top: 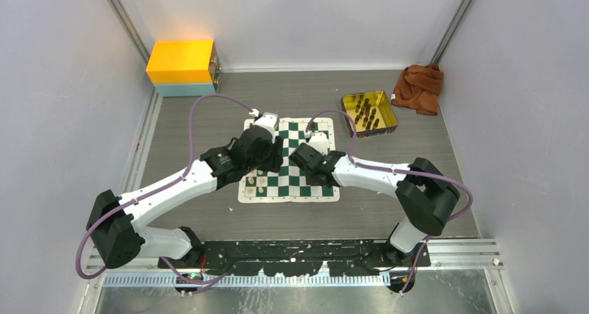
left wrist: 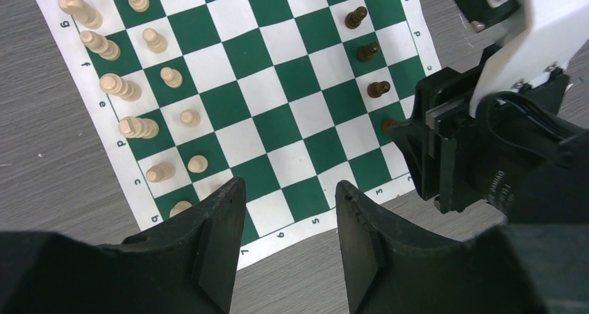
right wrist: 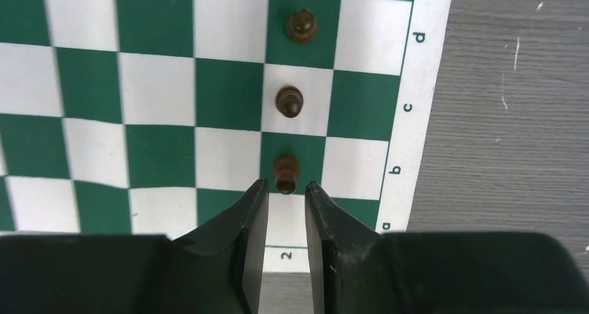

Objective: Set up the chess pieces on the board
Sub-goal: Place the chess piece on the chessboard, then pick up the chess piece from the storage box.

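Observation:
The green-and-white board (top: pixel 295 182) lies mid-table with both grippers over it. Cream chess pieces (left wrist: pixel 118 86) stand in two rows along one side. Dark pawns (left wrist: pixel 378 89) stand in a line near the opposite side. My right gripper (right wrist: pixel 286 185) is open, its tips flanking a dark pawn (right wrist: pixel 285 171) that stands upright on a green square without touching either finger. Two more dark pawns (right wrist: pixel 289 101) stand in the same line beyond it. My left gripper (left wrist: pixel 290 185) is open and empty above the board's numbered edge.
A gold tray (top: pixel 364 95) holding several dark pieces sits at the back right. An orange-brown cloth (top: pixel 419 86) lies beside it. A yellow box (top: pixel 182 65) stands at the back left. The right arm's gripper body (left wrist: pixel 444 147) is close to my left gripper.

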Robot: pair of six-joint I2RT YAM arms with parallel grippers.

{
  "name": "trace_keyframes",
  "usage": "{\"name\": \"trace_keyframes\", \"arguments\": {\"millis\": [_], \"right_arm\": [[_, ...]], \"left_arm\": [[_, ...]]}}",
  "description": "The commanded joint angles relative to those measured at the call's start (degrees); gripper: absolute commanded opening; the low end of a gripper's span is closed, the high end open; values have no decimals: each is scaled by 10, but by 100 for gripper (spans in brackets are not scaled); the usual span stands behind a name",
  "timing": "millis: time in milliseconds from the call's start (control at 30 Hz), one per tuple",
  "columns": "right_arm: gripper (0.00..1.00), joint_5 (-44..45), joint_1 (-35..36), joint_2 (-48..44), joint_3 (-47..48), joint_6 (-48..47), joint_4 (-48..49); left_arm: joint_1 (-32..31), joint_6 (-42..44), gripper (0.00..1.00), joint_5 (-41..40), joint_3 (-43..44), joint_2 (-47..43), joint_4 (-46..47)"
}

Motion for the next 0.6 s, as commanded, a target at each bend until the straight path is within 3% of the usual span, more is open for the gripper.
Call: {"name": "trace_keyframes", "arguments": {"millis": [0, 200, 333, 567], "right_arm": [[32, 23, 15, -49, 52, -10, -29], [33, 26, 26, -78, 90, -13, -67], [35, 77, 19, -102, 128, -30, -98], [35, 53, -122, -95, 196, -84, -75]], "left_arm": [[3, 2, 52, -7, 2, -29, 13], [3, 3, 52, -12, 10, -44, 2], [3, 6, 52, -14, 21, -43, -4], [3, 15, 52, -9, 51, -9, -8]]}}
